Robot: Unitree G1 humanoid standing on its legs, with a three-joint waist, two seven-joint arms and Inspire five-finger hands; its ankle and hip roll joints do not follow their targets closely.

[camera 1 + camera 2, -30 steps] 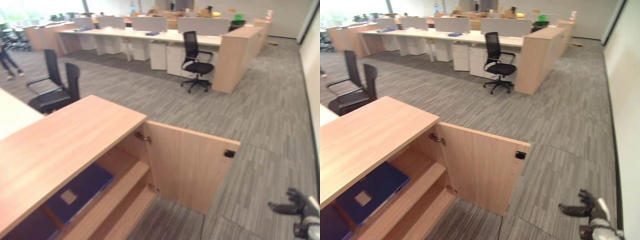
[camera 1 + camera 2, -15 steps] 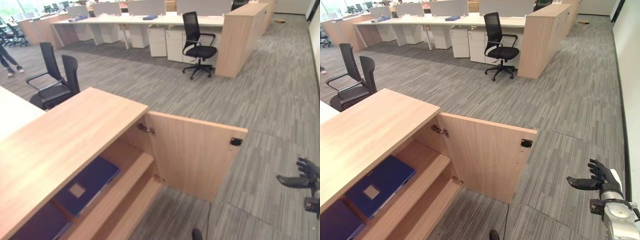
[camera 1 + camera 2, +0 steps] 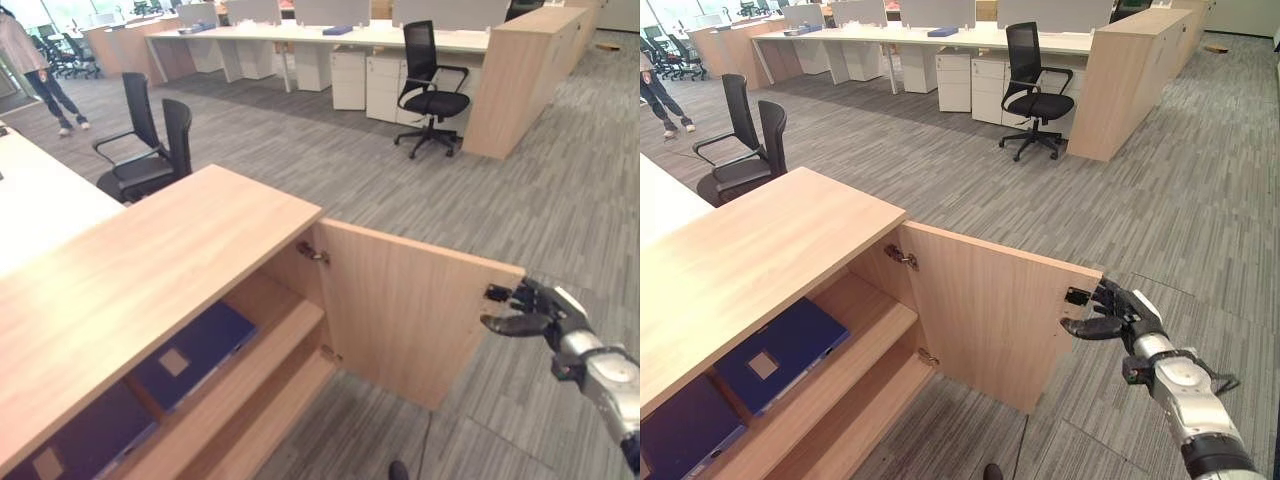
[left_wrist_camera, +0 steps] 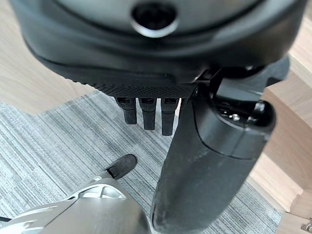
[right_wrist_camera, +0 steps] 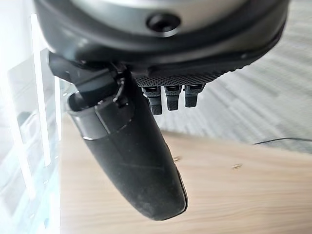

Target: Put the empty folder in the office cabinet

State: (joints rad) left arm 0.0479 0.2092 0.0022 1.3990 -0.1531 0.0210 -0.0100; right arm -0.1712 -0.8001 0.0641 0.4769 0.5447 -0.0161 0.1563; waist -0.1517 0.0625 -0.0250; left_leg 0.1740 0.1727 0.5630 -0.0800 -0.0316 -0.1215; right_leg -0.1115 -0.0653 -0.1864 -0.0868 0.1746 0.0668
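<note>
My right robot hand is raised at the free edge of the open cabinet door, its fingers spread and relaxed, holding nothing. The fingertips lie at or just short of the black catch on the door's outer corner; I cannot tell whether they touch it. My right wrist view looks along the thumb at a pale wood panel close by, which agrees with the hand standing at the door.

My left robot hand shows in its own wrist view, fingers hanging straight and empty above grey carpet, beside the cabinet's wood.

Location of the task's thing: a dark blue folder lies flat on the upper shelf inside the office cabinet, well apart from my right hand, on the far side of the door. A second dark blue folder lies beside it, further still from that hand.

Condition of the folder: closed, thin and flat, with a small pale label on its cover. It rests fully on the shelf, slightly askew to the shelf edge. I judge from its thinness that it is empty, though the contents cannot be seen.

Step in hand, as I judge it: placement is done and the door is being addressed for closing. The next move calls for a flat push on the door's outer edge, swinging it toward the cabinet front, with fingers kept clear of the closing gap.
</note>
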